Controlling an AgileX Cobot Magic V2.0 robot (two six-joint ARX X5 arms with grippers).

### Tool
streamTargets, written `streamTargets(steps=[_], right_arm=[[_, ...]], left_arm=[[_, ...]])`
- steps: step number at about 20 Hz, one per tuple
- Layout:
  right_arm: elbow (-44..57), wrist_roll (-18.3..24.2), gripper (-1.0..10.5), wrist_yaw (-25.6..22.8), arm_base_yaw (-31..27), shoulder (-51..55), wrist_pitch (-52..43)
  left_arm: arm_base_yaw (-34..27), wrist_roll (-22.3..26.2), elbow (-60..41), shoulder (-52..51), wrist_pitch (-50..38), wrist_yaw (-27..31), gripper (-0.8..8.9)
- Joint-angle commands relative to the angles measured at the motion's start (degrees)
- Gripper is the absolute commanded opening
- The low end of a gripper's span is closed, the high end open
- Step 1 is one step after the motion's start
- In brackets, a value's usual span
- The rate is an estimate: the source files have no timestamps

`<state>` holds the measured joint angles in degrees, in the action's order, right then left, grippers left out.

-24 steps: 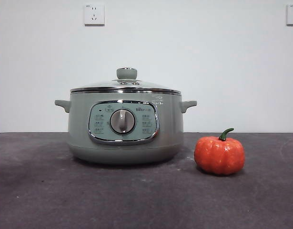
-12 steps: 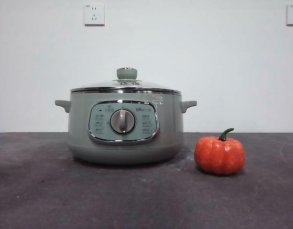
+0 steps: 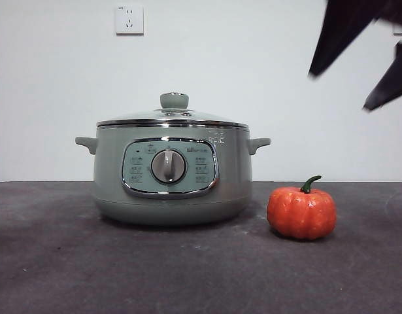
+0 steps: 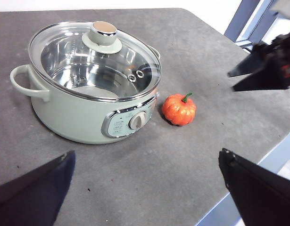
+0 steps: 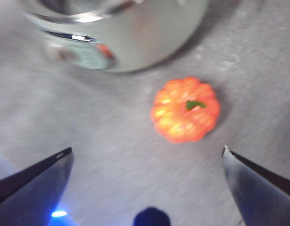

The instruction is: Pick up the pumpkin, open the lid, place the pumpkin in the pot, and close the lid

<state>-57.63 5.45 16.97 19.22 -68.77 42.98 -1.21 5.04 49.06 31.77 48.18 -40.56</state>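
The orange pumpkin point(image 3: 301, 210) with its green stem sits on the table just right of the sage-green pot point(image 3: 171, 176). The glass lid point(image 3: 172, 118) rests shut on the pot, knob upward. My right gripper point(image 3: 338, 91) hangs open high above the pumpkin, a little to its right. In the right wrist view the pumpkin point(image 5: 186, 109) lies below the open right gripper point(image 5: 147, 149), with the pot point(image 5: 121, 33) beside it. My left gripper point(image 4: 145, 155) is open and well back from the pot point(image 4: 78, 117), lid point(image 4: 95, 61) and pumpkin point(image 4: 178, 109), and the right gripper point(image 4: 230, 83) shows beyond the pumpkin.
The dark grey table point(image 3: 187, 275) stretches in front of the pot. A white wall with a socket point(image 3: 129, 19) stands behind. The table's edge point(image 4: 229, 188) runs well away from the pumpkin in the left wrist view.
The right gripper has come into the front view at the top right, above the pumpkin. Pot, lid and pumpkin have not moved.
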Motion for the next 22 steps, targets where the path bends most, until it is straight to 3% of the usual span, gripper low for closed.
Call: streamTargets(steps=[1,8,20,22], right_arm=[[-0.09,0.9,6.9,-2.43,1.55,-4.42,-3.04],[-0.09,2.16,6.9,-8.92,4.61,-16.06,-12.76],[-0.09,2.12,6.9,-9.49,4.59,-27.06,-18.51],[-0.09,1.55,6.3,-9.49,4.59,-27.23,-18.51]], left_arm=[[0.13,0.52,0.13,-0.09,-0.52,0.0,6.69],[0.13,0.52,0.13,-0.09,-0.52,0.0,6.69],[0.13,0.52,0.13,-0.09,-0.52,0.02,6.69],[0.13,0.52,0.13,-0.09,-0.52,0.02,6.69]])
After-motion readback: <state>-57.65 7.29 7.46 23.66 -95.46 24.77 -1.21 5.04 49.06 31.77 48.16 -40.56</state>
